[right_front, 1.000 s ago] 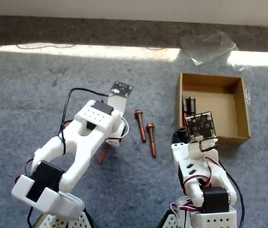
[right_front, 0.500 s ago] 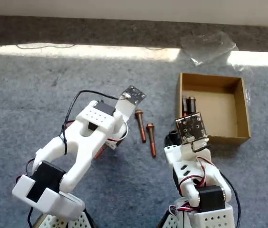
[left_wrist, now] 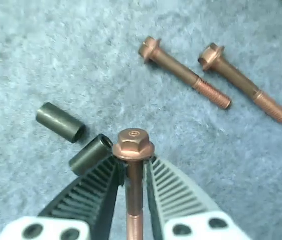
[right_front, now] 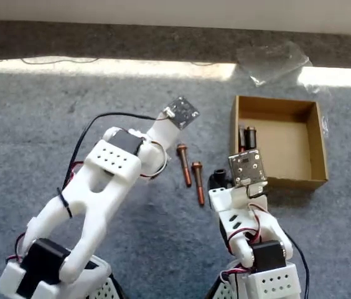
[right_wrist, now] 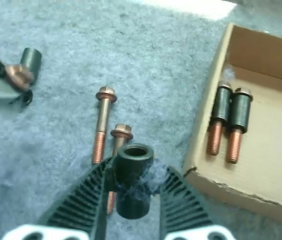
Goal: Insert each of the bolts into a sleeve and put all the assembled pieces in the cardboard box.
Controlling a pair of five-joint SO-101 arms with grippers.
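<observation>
My left gripper point(left_wrist: 134, 162) is shut on a copper bolt point(left_wrist: 133, 150), head pointing away from the wrist, held just above the carpet. Two dark sleeves point(left_wrist: 61, 122) point(left_wrist: 91, 154) lie close beside it, and two loose bolts point(left_wrist: 183, 72) point(left_wrist: 243, 82) lie farther off. My right gripper point(right_wrist: 137, 170) is shut on a dark sleeve point(right_wrist: 133, 180), open end forward, over the loose bolts point(right_wrist: 101, 125) and beside the cardboard box point(right_wrist: 206, 130). Two assembled pieces point(right_wrist: 220, 117) point(right_wrist: 237, 122) lie in the box. From above, the two loose bolts point(right_front: 183, 165) point(right_front: 198, 182) lie between the arms.
The cardboard box point(right_front: 315, 140) stands at the right on grey carpet. A crumpled clear plastic bag point(right_front: 274, 61) lies behind it near a bright strip of floor. The left arm point(right_front: 122, 159) stretches diagonally across the left half of the carpet.
The left arm has stretched forward and to the right with its bolt, toward the loose bolts. The right arm has shifted left, away from the box edge, carrying the sleeve.
</observation>
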